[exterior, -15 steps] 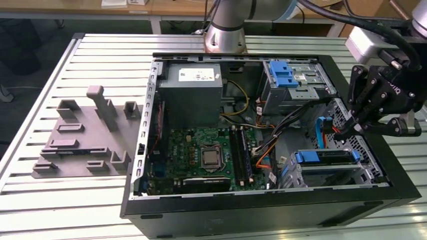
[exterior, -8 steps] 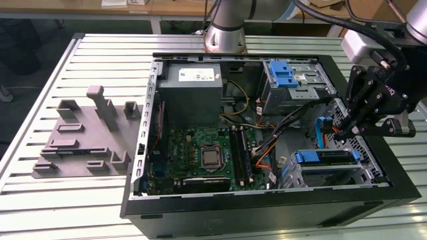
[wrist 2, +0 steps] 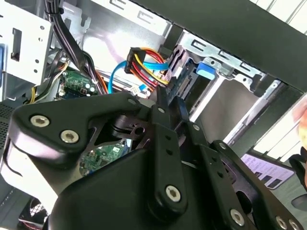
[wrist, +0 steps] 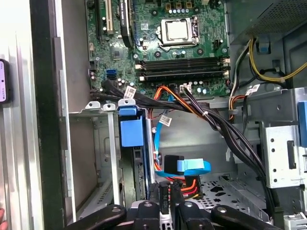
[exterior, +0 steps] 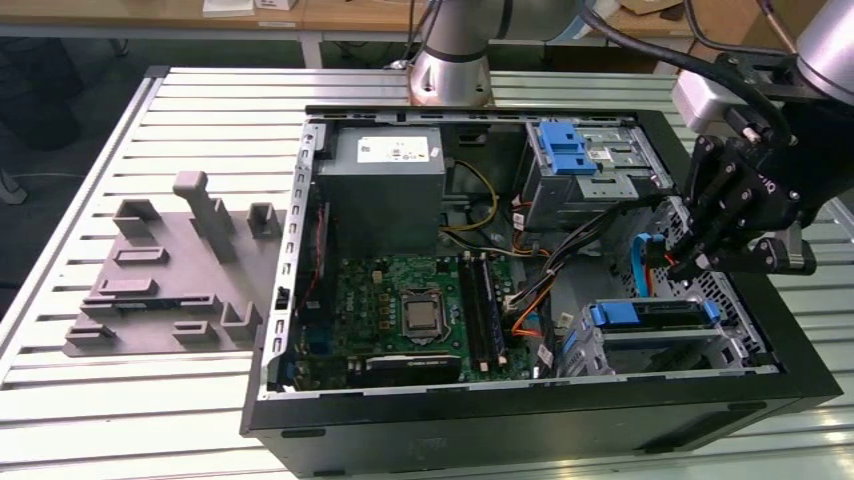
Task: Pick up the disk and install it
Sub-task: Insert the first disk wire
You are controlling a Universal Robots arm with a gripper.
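Far left of the exterior view: slatted bench (exterior: 80, 150), w/ a grey moulded fixture (exterior: 174, 270) lying flat on it, left of centre. Its slots & posts look like parking spots for parts.

Centre: open PC case (exterior: 534, 440) on its side, prob. so the inside faces up & the arm can reach in from above. Inside, upper centre, is the big grey box (exterior: 387, 190) w/ a white sticker, and the motherboard (exterior: 400, 310) lies below it. Upper right is the silver cage (exterior: 587, 160) w/ a blue latch.

Lower right: the disk (exterior: 647, 313), blue carrier front showing, sits in the bay at the case's lower right corner. It looks slid in already, but can't confirm it's fully seated. The first wrist view has it edge-on, centre-left (wrist: 132, 129), between the bay's metal rails.

Right edge: the hand (exterior: 687, 262) hangs inside the case, just above the disk's bay, right by the loose cable bundle (exterior: 645, 262) (blue data lead + red/yellow power wires). The bundle drapes free near the bay, seemingly not plugged into the disk. In both wrist views the hand (wrist: 165, 191) (wrist 2: 170, 98) points at that bundle's connectors. Can't tell how far the hand is open, or whether it grips anything.
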